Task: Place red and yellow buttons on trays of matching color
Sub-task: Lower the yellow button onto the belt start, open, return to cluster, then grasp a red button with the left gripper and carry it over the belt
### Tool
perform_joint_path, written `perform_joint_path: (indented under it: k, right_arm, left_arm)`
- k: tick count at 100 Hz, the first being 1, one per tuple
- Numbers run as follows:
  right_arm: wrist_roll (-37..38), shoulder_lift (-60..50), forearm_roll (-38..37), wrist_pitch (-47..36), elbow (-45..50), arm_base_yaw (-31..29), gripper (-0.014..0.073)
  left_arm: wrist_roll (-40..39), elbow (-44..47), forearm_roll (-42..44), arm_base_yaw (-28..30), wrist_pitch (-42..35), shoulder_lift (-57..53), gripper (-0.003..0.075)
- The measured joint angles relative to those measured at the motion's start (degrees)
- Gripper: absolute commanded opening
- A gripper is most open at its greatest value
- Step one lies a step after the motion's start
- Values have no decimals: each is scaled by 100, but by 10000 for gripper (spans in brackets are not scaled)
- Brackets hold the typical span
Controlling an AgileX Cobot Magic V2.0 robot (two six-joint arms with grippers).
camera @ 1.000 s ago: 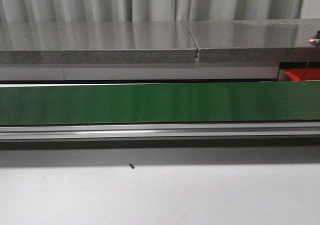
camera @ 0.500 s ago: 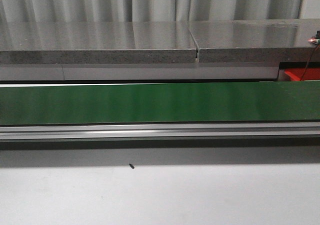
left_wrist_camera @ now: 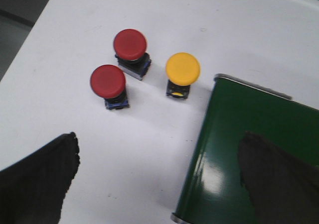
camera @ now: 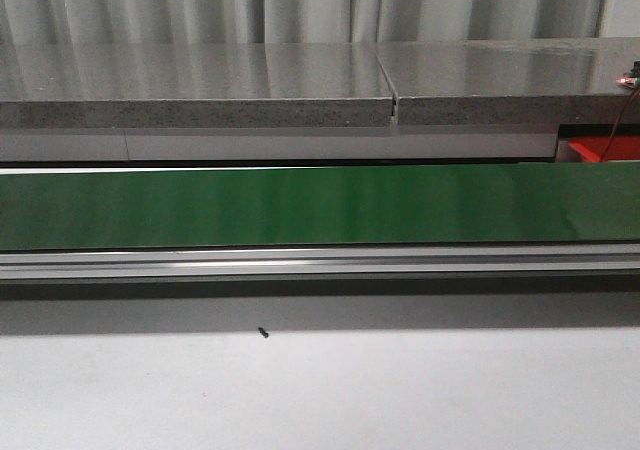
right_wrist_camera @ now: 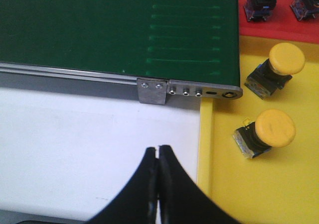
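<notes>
Your left gripper is spread wide above the white table, holding nothing; two red buttons and one yellow button stand near the green belt. Your right gripper is pinched together, empty, beside the yellow tray with two more yellow buttons.

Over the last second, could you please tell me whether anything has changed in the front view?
Nothing visibly changed: the green belt carries no buttons, the grey ledge behind and the small dark speck on the white table sit as before, and neither arm has entered the view.
</notes>
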Motion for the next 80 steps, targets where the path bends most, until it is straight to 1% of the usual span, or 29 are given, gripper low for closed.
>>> perform_joint_path:
  k: [29, 39, 64, 80]
  right_arm:
    - [0, 0, 0, 0, 0, 0, -66]
    - [0, 0, 0, 0, 0, 0, -66]
    - [0, 0, 0, 0, 0, 0, -66]
    - [0, 0, 0, 0, 0, 0, -66]
  left_arm:
    - [0, 0, 310, 124, -530, 917, 617]
    - [0, 0, 348, 174, -801, 1122, 617]
    - [-14, 0, 490, 260, -1196, 1615, 617]
    - [-14, 0, 596, 269, -1657, 1906, 617]
